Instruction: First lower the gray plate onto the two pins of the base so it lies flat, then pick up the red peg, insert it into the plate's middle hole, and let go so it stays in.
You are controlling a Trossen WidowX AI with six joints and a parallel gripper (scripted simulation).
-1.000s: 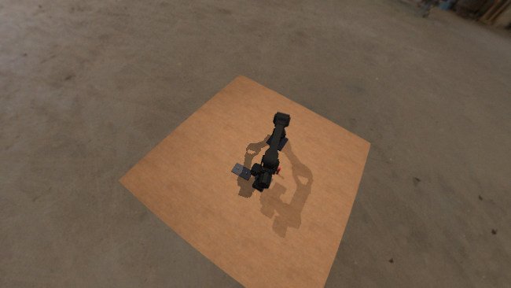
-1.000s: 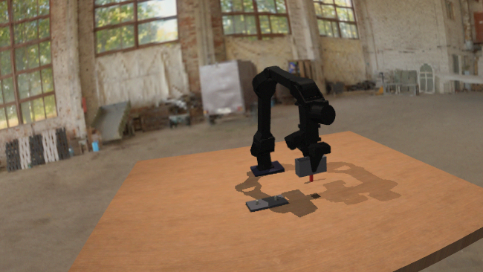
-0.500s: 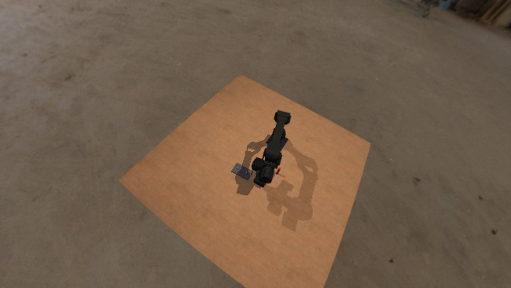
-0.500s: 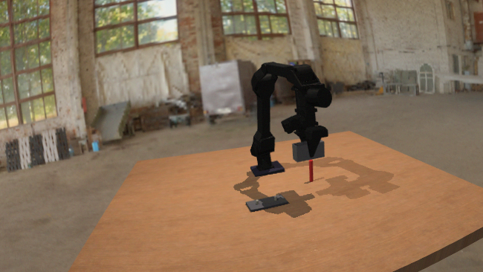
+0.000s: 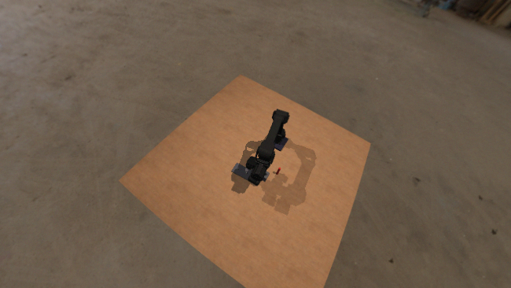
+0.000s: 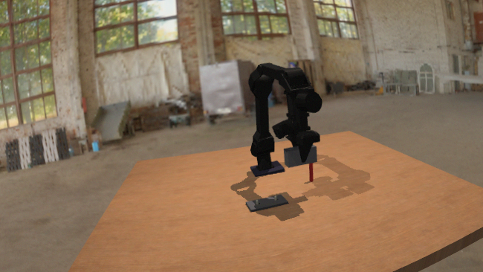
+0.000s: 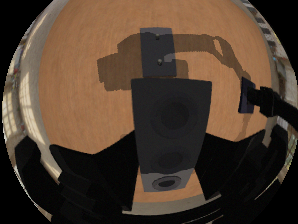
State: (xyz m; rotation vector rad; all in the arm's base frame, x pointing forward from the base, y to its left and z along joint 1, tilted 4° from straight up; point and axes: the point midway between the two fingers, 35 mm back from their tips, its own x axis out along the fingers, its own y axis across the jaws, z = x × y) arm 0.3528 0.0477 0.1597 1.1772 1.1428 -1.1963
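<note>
My gripper (image 6: 305, 153) (image 5: 257, 176) (image 7: 162, 131) is shut on the gray plate (image 6: 295, 157) (image 7: 170, 112) and holds it in the air above the table. In the wrist view the plate fills the middle, with its round holes facing the camera. The dark base (image 6: 267, 203) (image 5: 240, 169) (image 7: 157, 46) with two small pins lies flat on the table, to the front left of the plate in the exterior view. The red peg (image 6: 310, 172) (image 5: 278, 170) stands upright on the table just below and behind the held plate. The peg is not seen in the wrist view.
The arm's own mount (image 6: 267, 169) (image 5: 281, 143) (image 7: 248, 96) stands on the wooden table (image 6: 186, 223) (image 5: 196, 197) behind the base. The table's edges lie well away from the parts. Arm shadows fall around the base and the peg.
</note>
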